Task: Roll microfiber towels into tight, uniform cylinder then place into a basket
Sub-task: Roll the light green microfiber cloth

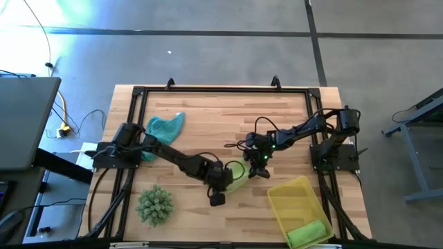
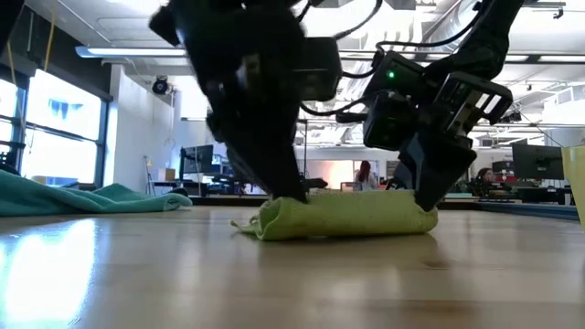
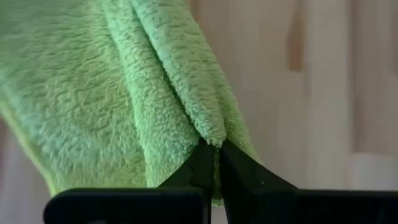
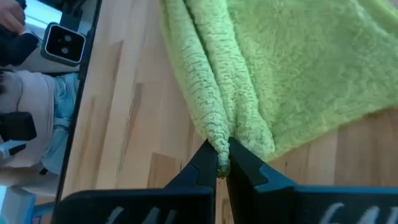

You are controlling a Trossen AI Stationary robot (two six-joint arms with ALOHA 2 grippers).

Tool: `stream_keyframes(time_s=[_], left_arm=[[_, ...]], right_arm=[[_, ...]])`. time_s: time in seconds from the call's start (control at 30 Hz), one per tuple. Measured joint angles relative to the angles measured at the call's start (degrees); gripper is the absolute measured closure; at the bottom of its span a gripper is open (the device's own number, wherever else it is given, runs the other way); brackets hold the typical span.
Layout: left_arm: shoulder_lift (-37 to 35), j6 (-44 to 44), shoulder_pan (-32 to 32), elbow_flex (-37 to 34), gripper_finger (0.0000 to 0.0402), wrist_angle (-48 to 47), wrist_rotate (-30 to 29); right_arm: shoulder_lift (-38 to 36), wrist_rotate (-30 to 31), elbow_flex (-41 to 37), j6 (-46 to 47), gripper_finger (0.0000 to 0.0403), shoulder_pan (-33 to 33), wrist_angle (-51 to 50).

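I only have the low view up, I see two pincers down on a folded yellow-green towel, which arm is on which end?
Observer: From above, the left pincer is at the end of the pale yellow-green towel nearer the spiky green ball; the right pincer is at the opposite end.
Operator: Are they gripping?
Observer: Yes, both wrist views show fingers pinched shut on towel folds.
Operator: Anything in the basket?
Observer: One rolled bright green towel lies in the basket.

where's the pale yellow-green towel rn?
Pale yellow-green towel lies mid-table in the high view, pinched between left claw and right claw, just up-left of the yellow basket.
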Motion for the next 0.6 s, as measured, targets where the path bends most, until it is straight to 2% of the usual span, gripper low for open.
stream_keyframes(time_s=[0.13,0.47,0.6], left_arm=[[0.0,-4.4,1.5,0.0,0.0398,1.1,5.2],[-0.1,-22.0,3.1,0.1,0.0398,-2.8,8.1],[-1.8,-23.1,3.1,0.0,0.0398,-0.2,11.0]], right_arm=[[0.0,0.0,0.0,-2.3,0.0402,0.4,-0.3],[0.0,0.4,0.0,-6.6,0.0402,0.9,0.0],[-0.1,0.2,0.0,-7.0,0.0402,0.9,-0.1]])
